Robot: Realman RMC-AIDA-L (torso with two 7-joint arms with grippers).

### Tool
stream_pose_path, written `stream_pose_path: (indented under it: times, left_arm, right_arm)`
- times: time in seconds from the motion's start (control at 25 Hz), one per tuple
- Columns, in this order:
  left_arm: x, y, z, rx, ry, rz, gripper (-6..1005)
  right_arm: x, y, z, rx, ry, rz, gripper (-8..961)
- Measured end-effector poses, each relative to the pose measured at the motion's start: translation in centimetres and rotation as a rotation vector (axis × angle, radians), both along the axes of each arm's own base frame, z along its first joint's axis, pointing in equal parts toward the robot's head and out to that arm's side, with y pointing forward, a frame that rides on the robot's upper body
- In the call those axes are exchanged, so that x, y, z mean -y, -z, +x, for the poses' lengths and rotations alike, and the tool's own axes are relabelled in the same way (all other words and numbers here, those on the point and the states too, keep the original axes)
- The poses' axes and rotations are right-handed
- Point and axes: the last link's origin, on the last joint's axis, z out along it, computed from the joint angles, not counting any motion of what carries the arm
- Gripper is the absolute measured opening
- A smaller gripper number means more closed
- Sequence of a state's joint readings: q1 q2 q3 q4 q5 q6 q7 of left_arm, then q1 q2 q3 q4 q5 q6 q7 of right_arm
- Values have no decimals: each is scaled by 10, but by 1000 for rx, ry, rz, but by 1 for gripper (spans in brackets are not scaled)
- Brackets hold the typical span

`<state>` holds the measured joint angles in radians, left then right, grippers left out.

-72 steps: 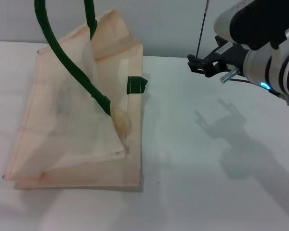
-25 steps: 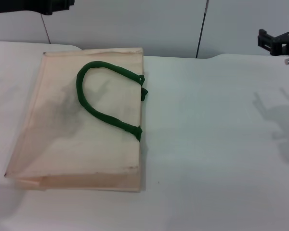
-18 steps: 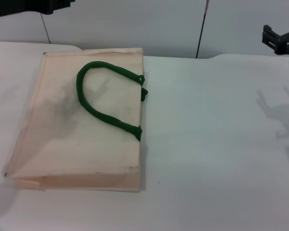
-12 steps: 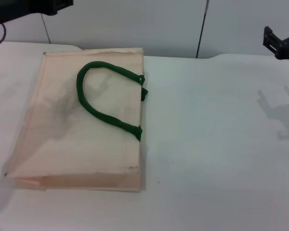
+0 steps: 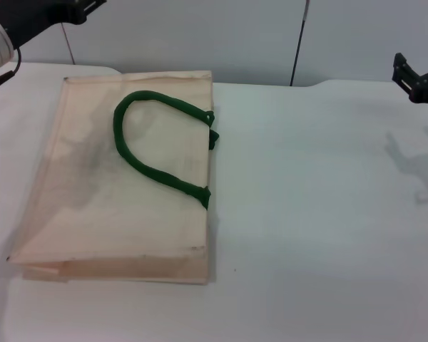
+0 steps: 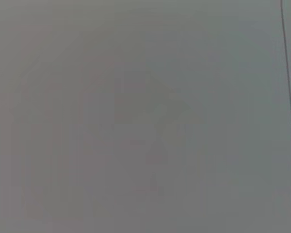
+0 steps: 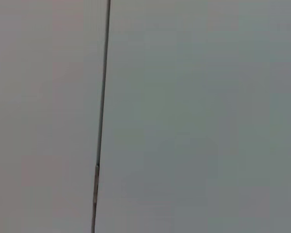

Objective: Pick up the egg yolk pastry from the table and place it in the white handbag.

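Neither the left gripper (image 5: 82, 8) at the far left corner nor the right gripper (image 5: 408, 74) at the right edge shows its finger gap, one white handbag (image 5: 121, 185) lies flat on the table (image 5: 321, 214), one green handle (image 5: 153, 153) across it, no pastry visible.

The white handbag (image 5: 121, 199) looks like thin matt cloth, cream, faintly smudged grey. Its handle (image 5: 146, 160) is thick dark green rope, rough-looking. The table (image 5: 321, 228) is smooth, matt white. The wall (image 5: 235, 35) behind looks plain and matt.
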<state>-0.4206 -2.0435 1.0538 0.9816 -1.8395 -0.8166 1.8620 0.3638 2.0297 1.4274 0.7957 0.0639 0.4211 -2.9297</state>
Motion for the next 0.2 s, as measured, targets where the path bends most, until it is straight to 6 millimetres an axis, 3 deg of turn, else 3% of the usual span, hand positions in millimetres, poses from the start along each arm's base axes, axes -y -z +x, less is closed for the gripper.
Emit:
stream_pose_path:
  times: [0.2]
  left_arm:
    - [-1, 5, -5, -2, -17, 13, 569]
  right_arm:
    - [-2, 0, 2, 3, 6, 0, 771]
